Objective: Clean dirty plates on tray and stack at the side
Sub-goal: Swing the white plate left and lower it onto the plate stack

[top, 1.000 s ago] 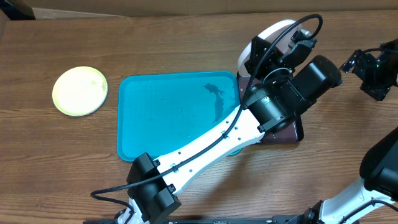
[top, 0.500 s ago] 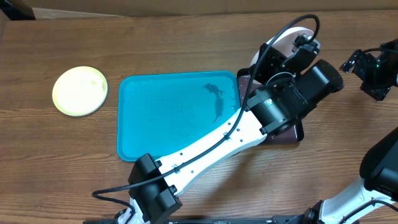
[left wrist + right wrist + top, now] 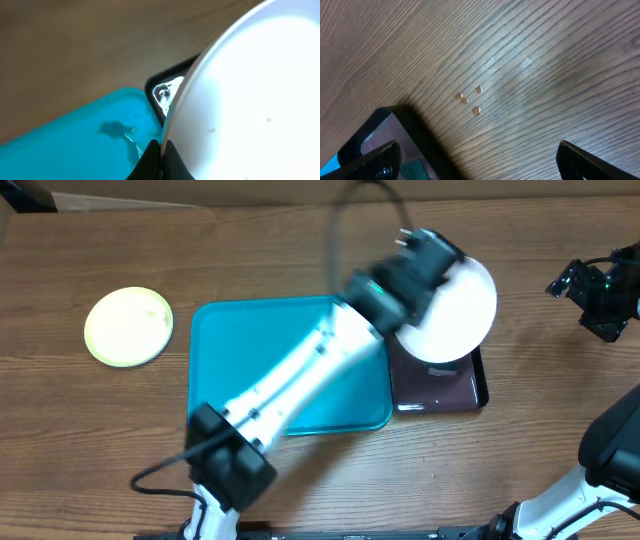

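L gripper [image 3: 161,150] has its jaws shut tight on the rim of the white plate [image 3: 455,310], an edge pinch w/ nothing under the rest of the disc. The plate hangs right of centre in the overhead frame, above the black tray [image 3: 440,388] and just past the right edge of the turquoise tray [image 3: 225,365]. The L arm is smeared w/ blur there. R gripper [image 3: 485,161] sits at the far right, jaws spread wide and holding nothing, over bare tabletop [image 3: 530,55] w/ a few droplets [image 3: 470,102] on it. The yellow-green plate [image 3: 128,326] lies at the left of the frame, well apart, prob. the stack spot, so the white one has the whole turquoise tray to cross. The main risk, as I judge it, is that a thin, likely wet rim in a small pinch could let the plate pivot or slip out on a fast swing. It could also drip onto the wood or pick up the dark smear [image 3: 116,130] on the turquoise tray if set down there. The plate face shows faint specks (dirt or glare, can't tell). No third plate is in view.
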`<act>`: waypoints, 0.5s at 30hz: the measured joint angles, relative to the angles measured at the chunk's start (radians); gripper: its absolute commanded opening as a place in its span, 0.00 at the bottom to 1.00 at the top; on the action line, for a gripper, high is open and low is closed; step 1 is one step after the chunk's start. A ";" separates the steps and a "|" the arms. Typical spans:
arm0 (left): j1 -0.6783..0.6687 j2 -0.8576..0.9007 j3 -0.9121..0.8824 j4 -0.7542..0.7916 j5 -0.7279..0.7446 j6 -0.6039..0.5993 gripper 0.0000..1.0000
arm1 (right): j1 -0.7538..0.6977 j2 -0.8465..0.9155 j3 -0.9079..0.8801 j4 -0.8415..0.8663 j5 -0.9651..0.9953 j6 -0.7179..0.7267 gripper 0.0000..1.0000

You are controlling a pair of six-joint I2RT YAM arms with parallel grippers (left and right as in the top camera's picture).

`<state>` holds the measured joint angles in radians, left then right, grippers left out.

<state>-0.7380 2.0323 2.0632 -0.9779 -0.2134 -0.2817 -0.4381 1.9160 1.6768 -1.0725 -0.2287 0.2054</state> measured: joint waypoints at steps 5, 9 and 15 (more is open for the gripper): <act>0.319 0.014 0.000 -0.048 0.459 -0.035 0.04 | 0.000 0.000 0.000 0.001 0.000 0.001 1.00; 0.584 0.042 -0.002 -0.144 0.667 -0.049 0.04 | 0.000 0.000 0.000 0.001 0.000 0.000 1.00; 0.886 0.094 -0.003 -0.276 0.703 -0.057 0.04 | 0.000 0.000 0.000 0.000 0.000 0.000 1.00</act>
<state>0.1482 2.1262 2.0598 -1.2537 0.4896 -0.3386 -0.4377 1.9160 1.6768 -1.0725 -0.2287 0.2058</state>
